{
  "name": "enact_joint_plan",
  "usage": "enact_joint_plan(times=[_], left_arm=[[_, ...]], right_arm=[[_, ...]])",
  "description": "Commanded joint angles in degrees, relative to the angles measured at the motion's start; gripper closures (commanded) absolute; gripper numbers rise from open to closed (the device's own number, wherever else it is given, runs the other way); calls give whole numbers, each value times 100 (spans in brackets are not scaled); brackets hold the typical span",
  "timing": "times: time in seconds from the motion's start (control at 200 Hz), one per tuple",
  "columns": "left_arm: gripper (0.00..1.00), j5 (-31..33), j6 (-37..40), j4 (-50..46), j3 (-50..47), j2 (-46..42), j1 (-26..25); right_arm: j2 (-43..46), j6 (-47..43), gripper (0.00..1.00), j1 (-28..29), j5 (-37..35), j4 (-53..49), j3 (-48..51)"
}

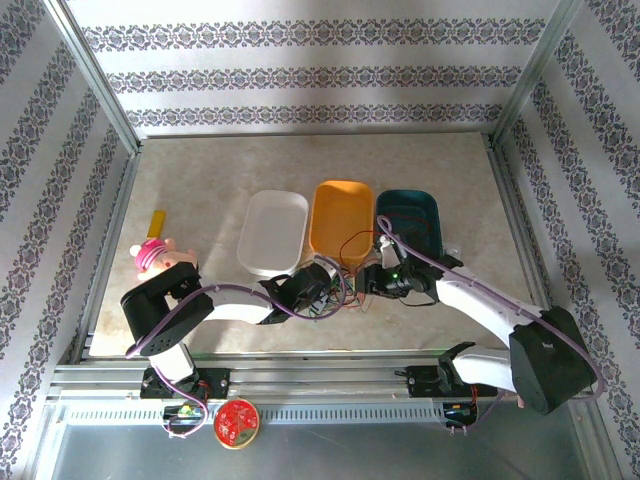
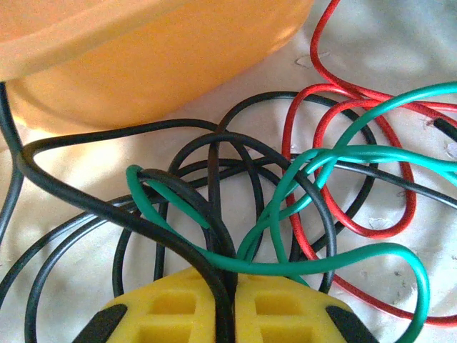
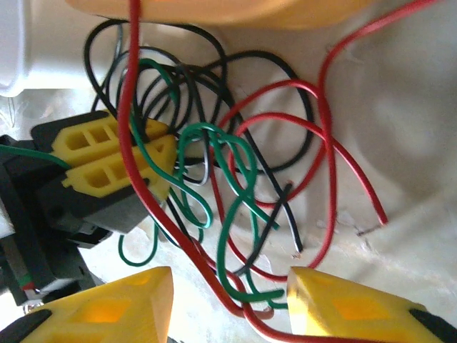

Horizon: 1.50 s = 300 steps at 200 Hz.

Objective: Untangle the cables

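The left claw is pressing its two yellow fingers together and pinching the black cable, which is running down into the seam between them. A loop of the green cable is lying across the fingertips; whether it is caught too cannot be told. The right claw is standing spread, its yellow fingers well apart. Strands of the red cable and the green one are passing loosely through the gap without being squeezed. The two claws are facing each other near the middle of the worktop, with the cables lying in a tangled heap between and under them. Black, green and red loops are crossing over one another on the pale surface. The heap is sitting just in front of the orange tray, and one red strand is reaching up to its near rim. The white tray is sitting to the left of the orange one and the teal tray to its right, the three side by side.
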<state>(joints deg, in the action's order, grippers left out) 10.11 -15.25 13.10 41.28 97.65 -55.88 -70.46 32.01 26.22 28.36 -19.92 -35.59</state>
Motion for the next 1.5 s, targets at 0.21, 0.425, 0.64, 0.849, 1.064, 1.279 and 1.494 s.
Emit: enact_joint_plan(times=[0.21,0.425,0.64,0.849,1.064,1.279,1.494], left_arm=[[90,-560,143,-571,-3,264,-198],[90,-602,147,-647,-3,246,-195],[91,-615,109,-603,-24,329,-195],[91,-616,92,-554,-19,483,-195],[84,-555,49,-562,1,606,-195],[82,-459,-48,-546,-55,659,-195],[83,-423,-59,-473,-135,570,-195]], right_arm=[[-557,-484,55,182,-621,-122,-601],[-740,-474,87,191,-862,-121,-829],[134,-264,100,199,-1522,-152,-621],[1358,-87,100,191,-2597,-404,-813],[2209,-415,100,132,-4184,-790,-1742],[2484,-710,100,40,-4737,-590,-2545],[1904,-694,100,-723,-4369,-481,-2954]])
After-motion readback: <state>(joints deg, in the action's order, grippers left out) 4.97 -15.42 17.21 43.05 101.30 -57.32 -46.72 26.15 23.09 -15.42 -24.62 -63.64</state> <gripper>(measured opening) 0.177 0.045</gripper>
